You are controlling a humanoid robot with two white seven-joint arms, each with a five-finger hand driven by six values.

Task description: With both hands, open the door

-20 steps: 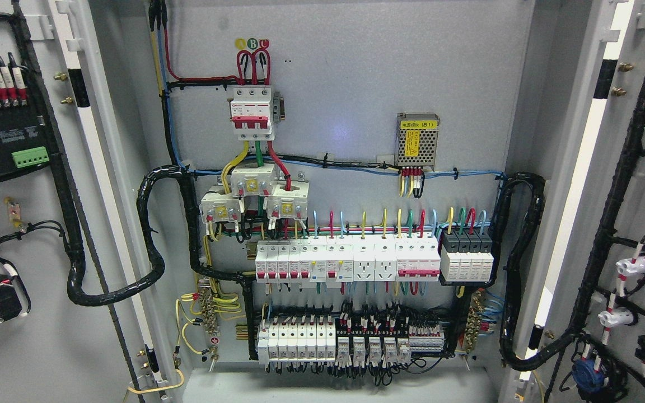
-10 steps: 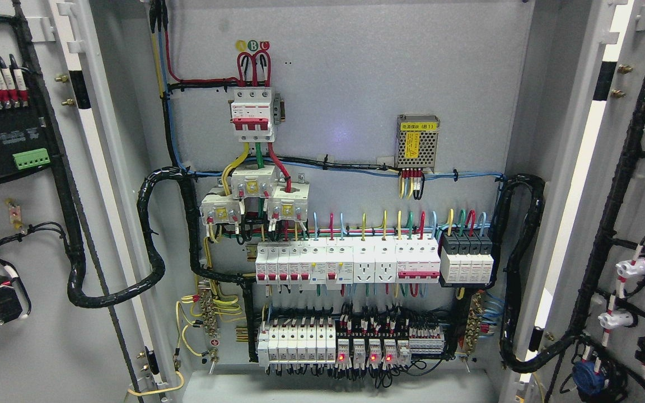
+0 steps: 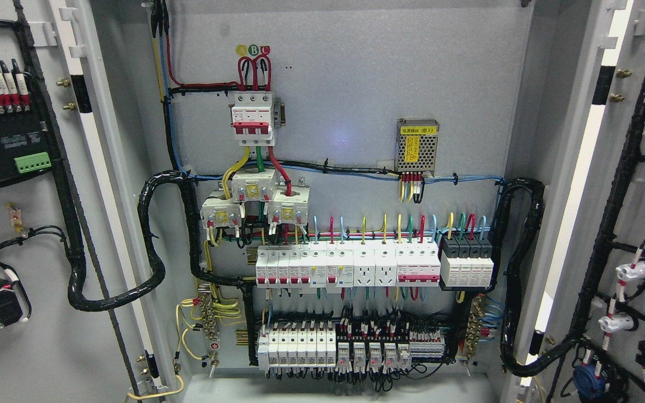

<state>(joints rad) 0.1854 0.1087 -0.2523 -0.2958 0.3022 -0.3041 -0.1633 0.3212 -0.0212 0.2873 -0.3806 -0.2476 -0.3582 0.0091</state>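
On both sides of the head view, the two grey sheet-metal cabinet doors are standing swung wide: the left door (image 3: 37,347) is showing its inner face with a black component block, and the right door (image 3: 641,212) is carrying black-wrapped cable harnesses and white lamp backs. Neither robot hand is showing, so the state of the fingers cannot be told. By the look of it, the opening is essentially finished; any remaining push should be going outward along each door's free edge, gently, so the looping black cable bundles (image 3: 152,235) crossing the hinges are not being strained. Between the doors, the grey back panel (image 3: 356,84) is holding a white three-pole breaker with red levers (image 3: 252,118), a perforated metal power supply with a yellow label (image 3: 417,144), and rows of white breakers (image 3: 350,267). Nothing of the room beyond is visible.
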